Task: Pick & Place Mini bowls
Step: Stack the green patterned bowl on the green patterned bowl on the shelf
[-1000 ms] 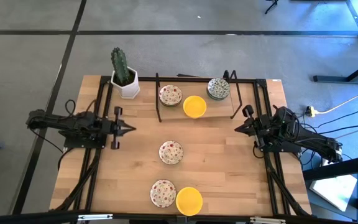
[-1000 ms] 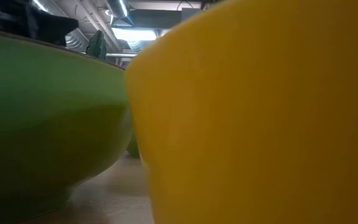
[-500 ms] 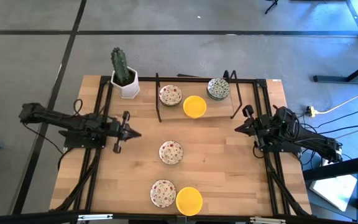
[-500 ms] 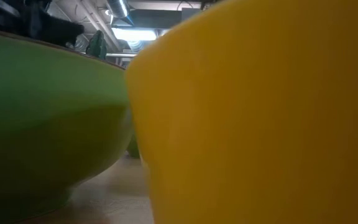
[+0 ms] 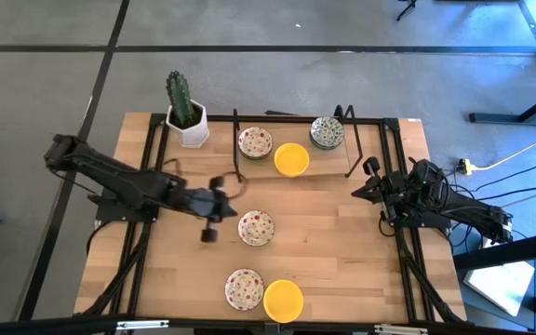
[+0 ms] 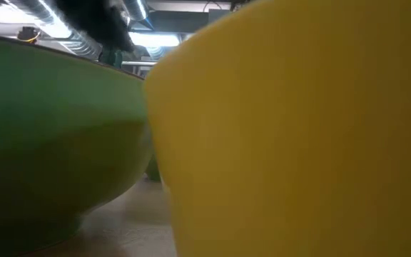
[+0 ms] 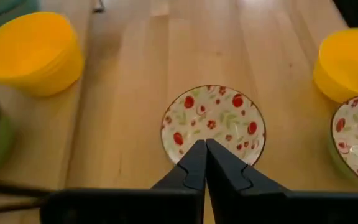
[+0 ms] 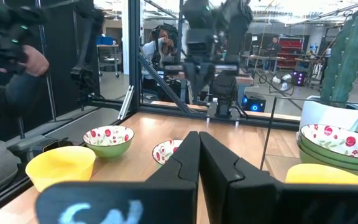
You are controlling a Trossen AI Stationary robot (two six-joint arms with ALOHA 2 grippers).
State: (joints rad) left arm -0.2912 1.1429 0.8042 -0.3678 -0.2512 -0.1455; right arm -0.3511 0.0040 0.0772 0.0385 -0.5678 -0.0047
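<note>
The high view shows a red-speckled white mini bowl (image 5: 256,227) at the table's middle. Another speckled bowl (image 5: 244,289) and a yellow bowl (image 5: 283,301) sit at the near edge. On the far side sit a speckled stack (image 5: 255,142), a yellow bowl (image 5: 291,158) and a green-grey stack (image 5: 327,132). My left gripper (image 5: 231,212) is shut, just left of the middle bowl (image 7: 213,124), its tips (image 7: 204,146) over that bowl's rim. My right gripper (image 5: 356,191) waits shut at the right side.
A white pot with a cactus (image 5: 184,110) stands at the far left corner. A black wire frame (image 5: 238,149) surrounds the far bowls. The low view is filled by a yellow bowl (image 6: 298,135) and a green-sided bowl (image 6: 48,135). A person (image 8: 11,74) stands beyond the table.
My left arm has swung out from the table's left side toward the middle speckled bowl, moving right and slightly toward the near edge, staying shut. The bowls have not moved.
</note>
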